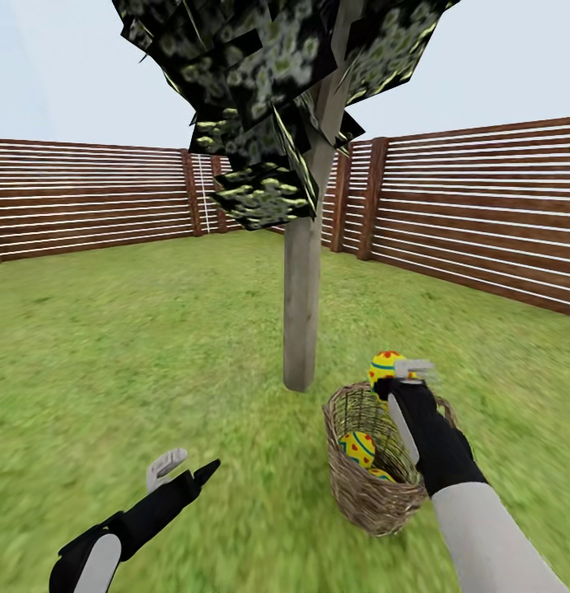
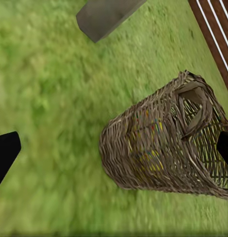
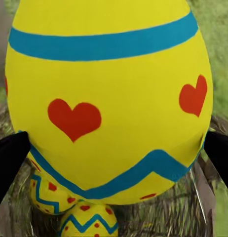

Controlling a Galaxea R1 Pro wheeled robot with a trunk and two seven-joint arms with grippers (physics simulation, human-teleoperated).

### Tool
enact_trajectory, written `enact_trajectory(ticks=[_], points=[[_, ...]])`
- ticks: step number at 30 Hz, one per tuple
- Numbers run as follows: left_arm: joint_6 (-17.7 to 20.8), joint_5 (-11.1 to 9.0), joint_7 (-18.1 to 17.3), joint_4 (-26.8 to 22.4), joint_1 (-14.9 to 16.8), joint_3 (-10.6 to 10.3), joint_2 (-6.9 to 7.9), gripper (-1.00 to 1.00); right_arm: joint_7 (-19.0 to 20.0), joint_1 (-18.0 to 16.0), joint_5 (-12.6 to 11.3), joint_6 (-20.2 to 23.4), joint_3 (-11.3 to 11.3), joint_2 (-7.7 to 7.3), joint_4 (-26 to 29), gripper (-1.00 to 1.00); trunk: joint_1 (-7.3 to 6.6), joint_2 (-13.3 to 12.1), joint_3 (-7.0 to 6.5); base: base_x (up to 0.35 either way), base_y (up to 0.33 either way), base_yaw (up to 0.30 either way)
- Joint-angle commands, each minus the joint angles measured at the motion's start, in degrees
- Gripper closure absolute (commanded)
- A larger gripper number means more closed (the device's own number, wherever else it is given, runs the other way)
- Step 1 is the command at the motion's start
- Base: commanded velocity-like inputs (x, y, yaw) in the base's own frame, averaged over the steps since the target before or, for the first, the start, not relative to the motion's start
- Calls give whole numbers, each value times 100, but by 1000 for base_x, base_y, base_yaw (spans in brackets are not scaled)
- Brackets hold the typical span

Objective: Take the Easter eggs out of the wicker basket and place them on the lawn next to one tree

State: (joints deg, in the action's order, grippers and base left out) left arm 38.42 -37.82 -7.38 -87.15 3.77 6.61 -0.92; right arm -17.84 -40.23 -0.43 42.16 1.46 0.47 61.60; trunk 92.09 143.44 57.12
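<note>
Your right gripper (image 1: 406, 372) is clamped on a yellow Easter egg with blue bands and red heart marks (image 1: 385, 363), holding it just above the far rim of the round, light brown, open-weave wicker basket (image 1: 369, 486). In the right wrist view that held egg (image 3: 109, 98) sits between the two dark fingertips (image 3: 10, 155), one on each flank, touching the shell. Two more yellow eggs with blue zigzag and red dots lie inside the basket: one against the near wall (image 1: 357, 449) and a second lower, partly hidden by the basket's near rim; both show beneath the held egg in the right wrist view (image 3: 47, 192) (image 3: 89, 222). The basket stands upright on the bright green mottled lawn (image 1: 137, 346), just beside the slim pale grey-tan trunk of the tree with dark blocky leaf clumps (image 1: 301, 288). Your left gripper (image 1: 186, 469) hangs low over bare grass, well apart from the basket, its fingers spread and holding nothing. The left wrist view shows the basket's woven side and one loop handle (image 2: 193, 106). A brown horizontal-slat wooden fence (image 1: 483, 214) closes the yard behind the tree.
</note>
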Motion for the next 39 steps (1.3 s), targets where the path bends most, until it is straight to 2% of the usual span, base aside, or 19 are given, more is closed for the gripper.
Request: enact_trajectory(ticks=[1,2,3,5,7,9,14,21,24,27,32,36,39], points=[[42,-1,-26,-4,2,22,-1,-100,-54,-1,-2,110,232,104,330,100,-1,2,6,0,28,0],[42,3,-26,-4,3,23,2,-100,-71,0,-6,155,452,224,594,100,-1,2,6,0,135,0],[42,3,-26,-4,3,24,3,-100,-77,-1,-10,174,607,319,716,100,-1,2,6,0,191,0],[42,5,-24,-4,4,24,4,-100,-91,-2,-10,197,1017,603,830,100,-1,2,6,0,263,0],[42,9,-20,-4,5,25,4,-100,-101,4,-13,193,1283,759,667,100,-1,2,6,0,301,0],[42,5,-18,-4,5,25,9,-100,-102,6,-23,178,1434,819,438,100,-1,2,6,0,315,0],[35,9,-21,1,3,48,19,-100,-97,4,-35,140,1498,872,-24,100,-1,2,6,0,319,0],[42,12,-59,4,4,78,30,-100,-89,6,-70,-238,1507,901,-862,100,-1,2,6,0,320,0],[42,-7,-84,5,8,206,67,-100,-88,6,-80,-700,1502,902,-1295,100,-1,2,6,0,321,0],[42,-13,-87,5,4,240,73,-100,-88,6,-80,-1050,1501,902,-1693,100,-1,2,6,0,322,0],[42,-7,-88,4,5,245,71,-100,-92,6,-70,-2183,1479,884,-2591,100,-1,2,6,37,321,0],[42,-6,-88,7,4,240,68,-100,-103,6,-36,-3271,1466,852,-3342,100,-1,2,6,248,211,0],[37,4,-91,119,7,227,66,-100,-105,6,-29,-3793,1457,829,-3704,100,-1,2,6,317,111,0]])
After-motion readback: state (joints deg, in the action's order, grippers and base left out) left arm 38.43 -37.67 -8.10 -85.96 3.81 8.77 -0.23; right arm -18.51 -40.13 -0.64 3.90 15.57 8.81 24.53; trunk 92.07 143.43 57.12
